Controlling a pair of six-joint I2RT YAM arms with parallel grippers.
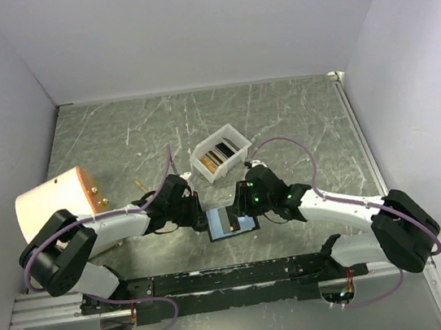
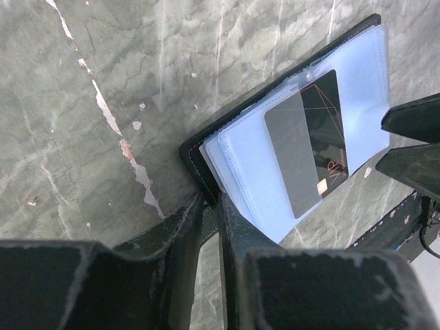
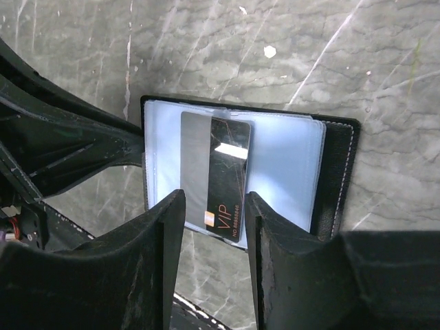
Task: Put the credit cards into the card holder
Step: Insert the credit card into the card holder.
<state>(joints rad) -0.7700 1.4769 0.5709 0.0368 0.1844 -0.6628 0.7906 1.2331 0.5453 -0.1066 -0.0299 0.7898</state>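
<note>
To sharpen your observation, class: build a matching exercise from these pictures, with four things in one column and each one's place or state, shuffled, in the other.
Things
1 card holder
2 black card
3 white box
4 left fingers

Places or states
A holds loose cards, farther back on the table
B pinch the holder's edge
C lies open between the two arms
D lies on the pale sleeves, one end past their edge

Pairs: 1-C, 2-D, 3-A, 4-B
</note>
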